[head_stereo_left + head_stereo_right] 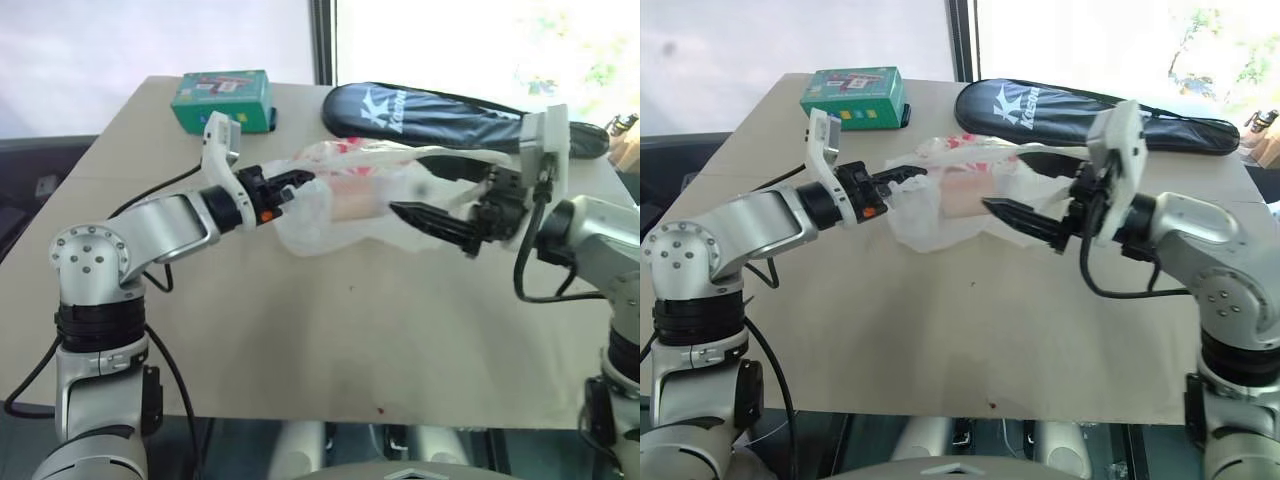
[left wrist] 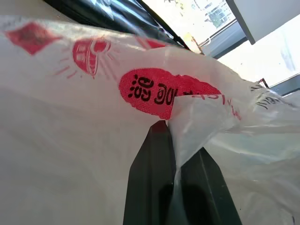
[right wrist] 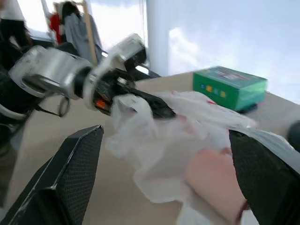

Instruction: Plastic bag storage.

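The near part of the pale beige tabletop (image 1: 330,340) is bare, with a black cable (image 1: 150,195) trailing across it at the robot's left side. Above the middle of the table, the thin, crinkly, translucent white plastic bag with red printed patterns (image 1: 340,205) is held up between the two arms. One edge of the bag is pinched by the left gripper (image 1: 295,183), whose two black fingers (image 2: 159,187) are pressed together on the film, as is seen in the left wrist view. The right gripper (image 1: 1025,220) is seen just beside the opposite side of the bag, its two black fingers (image 3: 70,173) spread wide apart with nothing clamped between them; whether the fingertips touch the film cannot be told. Farther back, a green rectangular cardboard box (image 1: 222,98) is seen near the far edge at the robot's left, and a long black fabric racket cover with white lettering (image 1: 440,115) is laid beside it toward the right.
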Motion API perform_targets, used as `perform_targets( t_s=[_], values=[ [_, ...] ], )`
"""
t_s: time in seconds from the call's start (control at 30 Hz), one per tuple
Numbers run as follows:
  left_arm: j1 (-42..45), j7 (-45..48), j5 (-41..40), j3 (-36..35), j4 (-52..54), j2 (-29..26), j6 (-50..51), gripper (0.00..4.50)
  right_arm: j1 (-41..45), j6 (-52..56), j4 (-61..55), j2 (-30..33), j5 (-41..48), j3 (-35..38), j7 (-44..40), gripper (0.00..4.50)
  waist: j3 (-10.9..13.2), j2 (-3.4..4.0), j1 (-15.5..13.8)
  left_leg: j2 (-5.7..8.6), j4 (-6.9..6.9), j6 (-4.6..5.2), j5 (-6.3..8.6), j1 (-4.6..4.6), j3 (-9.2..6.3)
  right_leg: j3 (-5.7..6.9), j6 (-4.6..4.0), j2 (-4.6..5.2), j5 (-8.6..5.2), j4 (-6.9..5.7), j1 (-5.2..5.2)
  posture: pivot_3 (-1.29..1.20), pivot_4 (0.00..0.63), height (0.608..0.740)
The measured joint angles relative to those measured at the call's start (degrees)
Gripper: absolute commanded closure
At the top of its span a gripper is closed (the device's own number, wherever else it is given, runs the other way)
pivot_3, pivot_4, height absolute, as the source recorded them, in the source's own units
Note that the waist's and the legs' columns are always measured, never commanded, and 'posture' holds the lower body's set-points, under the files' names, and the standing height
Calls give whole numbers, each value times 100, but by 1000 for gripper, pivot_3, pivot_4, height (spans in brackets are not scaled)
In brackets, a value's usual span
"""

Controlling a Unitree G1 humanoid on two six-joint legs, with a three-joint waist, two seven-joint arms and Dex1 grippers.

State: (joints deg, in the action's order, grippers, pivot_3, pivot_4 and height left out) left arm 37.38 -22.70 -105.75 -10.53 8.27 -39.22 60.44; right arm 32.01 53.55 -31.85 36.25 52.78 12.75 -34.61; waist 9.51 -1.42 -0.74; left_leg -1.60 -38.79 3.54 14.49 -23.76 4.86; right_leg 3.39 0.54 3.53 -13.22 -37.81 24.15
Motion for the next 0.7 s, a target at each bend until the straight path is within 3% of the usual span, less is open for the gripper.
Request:
perform_targets(
  t_s=[0.13, 0.17, 0.2, 0.27, 0.37, 0.53, 0.7],
  values=[
    [349, 46, 5, 160, 169, 13, -115, 4500, -75, -14, 338, 183, -258, -408, -70, 99, -1, -3, 1, 0, 0, 1, 0, 0, -4, 1, 1, -5, -2, 0, -1, 0, 150, 740],
    [398, 51, 5, 192, 239, 13, -122, 4500, -97, -84, 421, 153, -454, -651, -83, 99, -1, -3, 12, -1, 1, 1, 0, 0, -3, -1, 1, -7, -2, 0, 0, 0, 150, 740],
    [548, 54, 7, 301, 356, 19, -137, 4500, -151, -276, 654, 159, -986, -1356, -141, 99, -1, -3, 15, -1, 1, 1, 0, 0, -2, -3, 2, -8, -3, 0, 0, 0, 150, 740],
    [622, 55, 6, 353, 464, 19, -172, 4500, -215, -440, 824, 153, -1307, -1829, -330, 99, 5, 5, 9, 1, 0, 1, 0, -2, -2, -4, 8, -8, -6, 0, 2, 0, 150, 740],
    [811, 50, 74, 470, 479, 15, -203, 4500, -162, -515, 817, -334, -995, -2100, -885, 99, 15, 4, 10, -1, 0, 0, -1, -4, -6, -7, 10, -19, -7, 1, 2, 0, 150, 740],
    [731, 55, 353, 606, 478, -84, -197, 4500, 322, -410, 277, -616, 849, -1200, -992, 99, 27, 1, -18, 2, 0, 0, 0, -8, -23, 10, 10, -8, -7, 9, -6, 0, 150, 740],
    [715, 77, 670, 632, 438, -48, -198, 4500, 458, -580, -80, -449, 3258, -105, 247, 99, 30, -1, -14, 8, 0, 1, 0, -7, -35, 25, 10, 5, -7, 16, -19, 0, 150, 740]
  ],
)
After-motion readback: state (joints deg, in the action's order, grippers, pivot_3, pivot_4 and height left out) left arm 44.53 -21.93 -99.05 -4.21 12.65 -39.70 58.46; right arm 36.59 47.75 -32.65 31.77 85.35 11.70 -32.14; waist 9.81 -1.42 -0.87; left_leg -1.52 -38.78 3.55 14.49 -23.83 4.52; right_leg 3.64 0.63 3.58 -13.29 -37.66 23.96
